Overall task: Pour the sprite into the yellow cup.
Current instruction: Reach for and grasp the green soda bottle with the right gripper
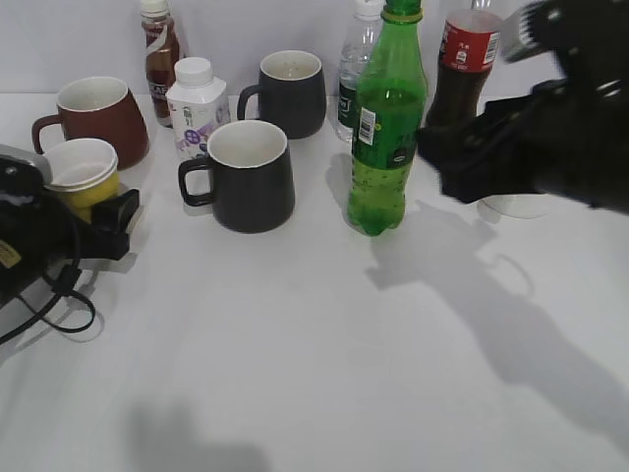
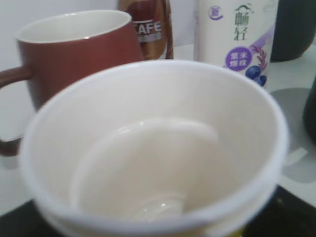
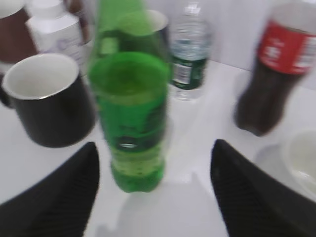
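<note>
Plainly, sprite position: we see the sprite (image 1: 384, 128) upright on the tabletop (image 1: 324, 344), in front of the clear water bottle (image 1: 356, 69), left of the cola bottle (image 1: 462, 74), right of the near black mug (image 1: 246, 177).
Sprite handling: we judge it fairly heavy, being mostly full; the thin plastic wall should give under a squeeze and the smooth label may slip. The cap looks on, though we cannot be sure.
Where to hold: we would take it across the mid-body at the label, below the shoulder, low enough to control the tilt.
Right end effector: we see the right end effector (image 3: 153, 192) spread wide and empty, fingers still short of the bottle, to its right, not touching it.
Yellow cup: the yellow cup (image 1: 84, 175) sits at far left, before the brown-red mug (image 1: 98, 118); light, crushable paper, easily tipped.
Left end effector: the left end effector (image 1: 93, 224) is at the cup's base, but we cannot tell its opening or whether it holds the cup.
Hard to make out: the right arm is motion-blurred in the exterior view; the cup's yellow wall is mostly hidden from the left wrist.
</note>
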